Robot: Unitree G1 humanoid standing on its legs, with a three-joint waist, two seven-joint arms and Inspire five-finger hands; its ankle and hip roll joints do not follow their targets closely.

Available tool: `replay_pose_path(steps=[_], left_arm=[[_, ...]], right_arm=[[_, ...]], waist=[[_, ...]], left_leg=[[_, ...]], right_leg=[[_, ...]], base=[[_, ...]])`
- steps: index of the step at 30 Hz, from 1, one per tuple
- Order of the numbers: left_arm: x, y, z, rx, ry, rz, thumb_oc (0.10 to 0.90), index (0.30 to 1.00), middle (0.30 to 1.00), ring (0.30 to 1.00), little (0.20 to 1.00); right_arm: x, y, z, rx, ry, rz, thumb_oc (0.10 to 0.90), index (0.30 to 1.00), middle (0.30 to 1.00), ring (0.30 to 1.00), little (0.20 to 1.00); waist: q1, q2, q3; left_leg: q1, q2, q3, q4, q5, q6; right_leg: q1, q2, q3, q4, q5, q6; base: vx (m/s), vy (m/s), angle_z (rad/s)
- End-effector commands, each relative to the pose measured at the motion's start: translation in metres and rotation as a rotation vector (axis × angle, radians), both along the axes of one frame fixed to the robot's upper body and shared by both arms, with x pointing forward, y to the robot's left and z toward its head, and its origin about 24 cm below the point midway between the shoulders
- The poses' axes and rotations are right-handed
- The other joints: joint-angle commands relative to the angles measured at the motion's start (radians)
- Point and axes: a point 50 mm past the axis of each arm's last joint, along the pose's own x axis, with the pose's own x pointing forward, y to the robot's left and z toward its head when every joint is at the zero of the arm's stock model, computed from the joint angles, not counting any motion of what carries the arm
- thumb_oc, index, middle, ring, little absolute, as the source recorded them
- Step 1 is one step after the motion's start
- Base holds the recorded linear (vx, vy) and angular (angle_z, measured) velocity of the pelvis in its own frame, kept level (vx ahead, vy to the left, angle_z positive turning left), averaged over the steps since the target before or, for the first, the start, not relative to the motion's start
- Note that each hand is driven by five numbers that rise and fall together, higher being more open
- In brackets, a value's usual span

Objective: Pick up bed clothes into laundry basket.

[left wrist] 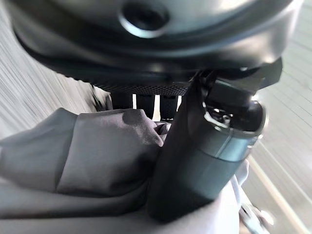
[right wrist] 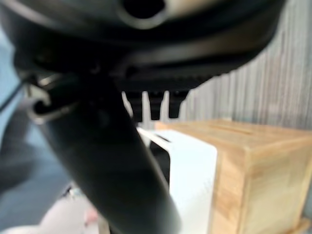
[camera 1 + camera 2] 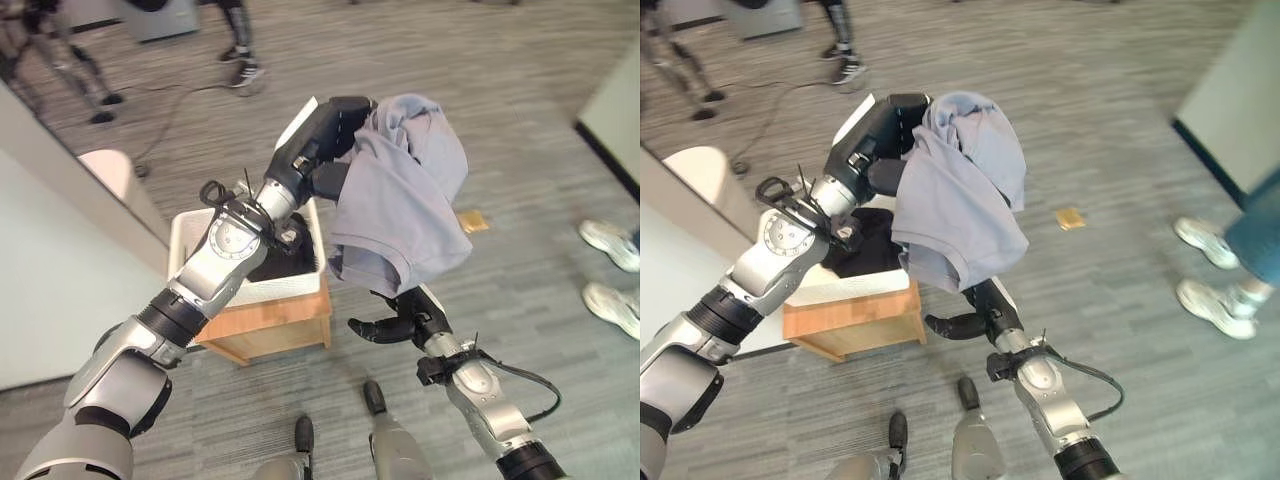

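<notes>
Nearest you, your right hand [image 3: 392, 322] hangs loosely spread, holding nothing, just beside the one white laundry basket [image 3: 190, 232] on its wooden stand [image 3: 270, 330]. Above the basket, your left hand [image 3: 325, 145] grips one grey garment [image 3: 400, 200]. Beyond, two white shoes [image 3: 610, 270].

Soft matt grey-blue cloth, that garment [image 3: 400, 190], creased and limp. The laundry basket [image 3: 185, 235] looks like smooth white plastic, dark fabric [image 3: 865, 245] lying inside. Under it, a pale wooden stand [image 3: 270, 325], satin-smooth. The floor [image 3: 520, 90] is grey, streaky and low-sheen.
</notes>
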Motion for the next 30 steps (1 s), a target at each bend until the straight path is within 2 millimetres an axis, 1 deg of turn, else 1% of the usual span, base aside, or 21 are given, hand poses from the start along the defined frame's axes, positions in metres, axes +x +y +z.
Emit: replay_pose_path(steps=[1,2,4,5,6,7,8,9,10,11,12,13,14,16,17,18,21,22,23,25,30], left_arm=[[-0.003,0.003,0.069,-0.182,-0.248,-0.025,0.4,0.3,0.3,0.3,0.3],[-0.001,0.004,0.071,-0.174,-0.245,-0.018,0.4,0.3,0.3,0.3,0.3],[0.003,0.005,0.076,-0.166,-0.241,-0.011,0.4,0.3,0.3,0.3,0.3],[0.004,0.006,0.076,-0.156,-0.237,-0.013,0.4,0.3,0.3,0.3,0.3],[0.005,0.008,0.075,-0.15,-0.24,-0.002,0.4,0.3,0.3,0.3,0.3],[0.005,0.007,0.074,-0.126,-0.236,-0.012,0.4,0.3,0.3,0.3,0.3],[0.006,0.009,0.077,-0.091,-0.263,0.021,0.4,0.3,0.3,0.3,0.3],[0.007,0.01,0.077,-0.07,-0.26,0.02,0.4,0.3,0.3,0.3,0.3],[0.007,0.01,0.078,-0.07,-0.26,0.02,0.4,0.3,0.3,0.3,0.3],[0.009,0.01,0.079,-0.065,-0.255,0.03,0.4,0.3,0.3,0.3,0.3],[0.009,0.01,0.079,-0.065,-0.255,0.029,0.4,0.3,0.3,0.3,0.3],[0.018,0.021,0.077,-0.049,-0.227,0.089,0.4,0.3,0.3,0.3,0.3],[0.018,0.021,0.077,-0.049,-0.227,0.089,0.4,0.3,0.3,0.3,0.3],[0.024,0.036,0.085,-0.009,-0.244,0.176,0.4,0.3,0.3,0.3,0.3],[0.028,0.049,0.089,0.014,-0.247,0.233,0.4,0.3,0.3,0.3,0.3],[0.028,0.049,0.089,0.015,-0.248,0.233,0.4,0.3,0.3,0.3,0.3],[0.03,0.066,0.094,0.028,-0.253,0.305,0.4,0.3,0.3,0.3,0.3],[0.029,0.083,0.105,0.105,-0.3,0.394,0.4,0.3,0.3,0.3,0.3],[0.029,0.083,0.105,0.106,-0.301,0.394,0.4,0.3,0.3,0.3,0.3],[0.027,0.088,0.111,0.167,-0.343,0.444,0.4,0.3,0.3,0.3,0.3],[0.027,0.1,0.11,0.28,-0.367,0.522,0.4,0.3,0.3,0.3,0.3]], right_arm=[[0.007,-0.006,0.046,0.121,-0.222,0.022,0.8,0.9,0.9,0.9,0.9],[0.005,-0.01,0.043,0.115,-0.21,0.015,0.8,0.9,0.9,0.9,0.9],[-0.001,-0.022,0.037,0.087,-0.184,-0.03,0.8,0.9,0.9,0.9,0.9],[-0.005,-0.028,0.034,0.082,-0.172,-0.058,0.8,0.9,0.9,0.9,0.9],[-0.01,-0.034,0.033,0.096,-0.172,-0.079,0.8,0.9,0.9,0.9,0.9],[-0.013,-0.037,0.029,0.1,-0.151,-0.09,0.8,0.9,0.9,0.9,0.9],[-0.018,-0.042,0.023,0.105,-0.133,-0.119,0.8,0.9,0.9,0.9,0.9],[-0.02,-0.044,0.019,0.1,-0.117,-0.131,0.8,0.9,0.9,0.9,0.9],[-0.02,-0.044,0.019,0.1,-0.117,-0.131,0.8,0.9,0.9,0.9,0.9],[-0.026,-0.047,0.011,0.11,-0.089,-0.151,0.8,0.9,0.9,0.9,0.9],[-0.027,-0.047,0.011,0.11,-0.089,-0.152,0.8,0.9,0.9,0.9,0.9],[-0.031,-0.044,0.004,0.121,-0.058,-0.139,0.8,0.9,0.9,0.9,0.9],[-0.031,-0.044,0.004,0.121,-0.058,-0.139,0.8,0.9,0.9,0.9,0.9],[-0.034,-0.036,-0.003,0.137,-0.032,-0.11,0.8,0.9,0.9,0.9,0.9],[-0.036,-0.03,-0.006,0.139,-0.018,-0.085,0.8,0.9,0.9,0.9,0.9],[-0.036,-0.03,-0.006,0.14,-0.018,-0.084,0.8,0.9,0.9,0.9,0.9],[-0.038,-0.025,-0.01,0.143,0.0,-0.067,0.8,0.9,0.9,0.9,0.9],[-0.041,-0.024,-0.013,0.132,0.01,-0.058,0.8,0.9,0.9,0.9,0.9],[-0.041,-0.024,-0.013,0.133,0.01,-0.058,0.8,0.9,0.9,0.9,0.9],[-0.043,-0.026,-0.014,0.119,0.009,-0.063,0.8,0.9,0.9,0.9,0.9],[-0.044,-0.026,-0.014,0.109,0.007,-0.06,0.8,0.9,0.9,0.9,0.9]], waist=[[0.002,-0.05,-0.104],[0.0,-0.051,-0.1],[-0.011,-0.044,-0.101],[-0.016,-0.035,-0.103],[-0.018,-0.024,-0.101],[-0.022,-0.018,-0.103],[-0.023,-0.013,-0.105],[-0.017,-0.009,-0.106],[-0.017,-0.009,-0.107],[-0.024,-0.003,-0.121],[-0.024,-0.004,-0.121],[-0.024,0.005,-0.142],[-0.024,0.005,-0.142],[-0.025,0.01,-0.16],[-0.023,0.01,-0.168],[-0.021,0.009,-0.168],[-0.018,0.008,-0.173],[-0.014,0.004,-0.172],[-0.014,0.004,-0.172],[-0.011,0.003,-0.169],[-0.004,-0.007,-0.152]], left_leg=[[-0.016,0.064,0.072,0.377,0.023,-0.077],[-0.037,0.076,0.107,0.375,0.023,-0.071],[-0.074,0.107,0.235,0.264,0.004,-0.066],[-0.079,0.1,0.29,0.201,-0.003,-0.06],[-0.103,0.088,0.334,0.158,0.03,-0.063],[-0.08,0.08,0.309,0.142,0.013,-0.062],[-0.093,0.078,0.297,0.143,0.046,-0.072],[-0.076,0.056,0.255,0.114,0.028,-0.069],[-0.078,0.056,0.255,0.111,0.032,-0.069],[-0.054,0.052,0.268,0.057,0.029,-0.068],[-0.051,0.052,0.269,0.053,0.031,-0.067],[-0.008,0.034,0.262,-0.01,0.025,-0.055],[-0.008,0.034,0.262,-0.01,0.025,-0.055],[0.03,0.023,0.28,-0.069,0.022,-0.045],[0.048,0.016,0.298,-0.099,0.022,-0.039],[0.049,0.016,0.3,-0.101,0.023,-0.039],[0.062,0.01,0.317,-0.123,0.018,-0.032],[0.057,0.005,0.328,-0.127,0.019,-0.03],[0.057,0.005,0.328,-0.127,0.019,-0.03],[0.053,0.001,0.329,-0.128,0.017,-0.028],[0.039,-0.004,0.325,-0.127,0.014,-0.023]], right_leg=[[0.122,-0.073,-0.022,-0.071,-0.038,0.054],[0.147,-0.076,-0.041,-0.091,-0.046,0.051],[0.193,-0.089,-0.091,-0.122,-0.061,0.053],[0.21,-0.088,-0.112,-0.133,-0.064,0.057],[0.218,-0.081,-0.135,-0.133,-0.065,0.057],[0.221,-0.079,-0.137,-0.126,-0.079,0.062],[0.224,-0.077,-0.15,-0.134,-0.079,0.06],[0.235,-0.078,-0.153,-0.144,-0.082,0.067],[0.233,-0.077,-0.153,-0.145,-0.079,0.067],[0.244,-0.076,-0.167,-0.171,-0.071,0.07],[0.246,-0.076,-0.167,-0.173,-0.071,0.071],[0.254,-0.073,-0.169,-0.202,-0.064,0.081],[0.254,-0.073,-0.169,-0.202,-0.064,0.081],[0.251,-0.075,-0.17,-0.221,-0.051,0.094],[0.247,-0.076,-0.163,-0.231,-0.045,0.104],[0.247,-0.076,-0.161,-0.231,-0.044,0.104],[0.235,-0.08,-0.153,-0.227,-0.035,0.115],[0.224,-0.085,-0.155,-0.229,-0.028,0.121],[0.224,-0.085,-0.155,-0.229,-0.028,0.121],[0.219,-0.089,-0.162,-0.229,-0.026,0.124],[0.201,-0.095,-0.164,-0.225,-0.017,0.133]], base=[[0.14,-0.264,0.65],[0.12,-0.214,0.49],[0.11,-0.121,0.39],[0.1,-0.061,0.64],[0.08,-0.017,0.95],[0.07,0.001,1.02],[0.08,0.02,0.67],[0.06,0.007,0.18],[0.07,0.027,-0.13],[0.04,0.018,-0.17],[0.13,0.085,-0.04],[0.09,0.066,0.0],[0.13,0.116,-0.08],[0.07,0.121,-0.21],[0.03,0.101,-0.14],[0.03,0.079,-0.11],[0.01,0.075,-0.1],[-0.01,0.07,-0.03],[-0.01,0.065,-0.05],[-0.01,0.04,0.04],[-0.03,0.032,0.09]])
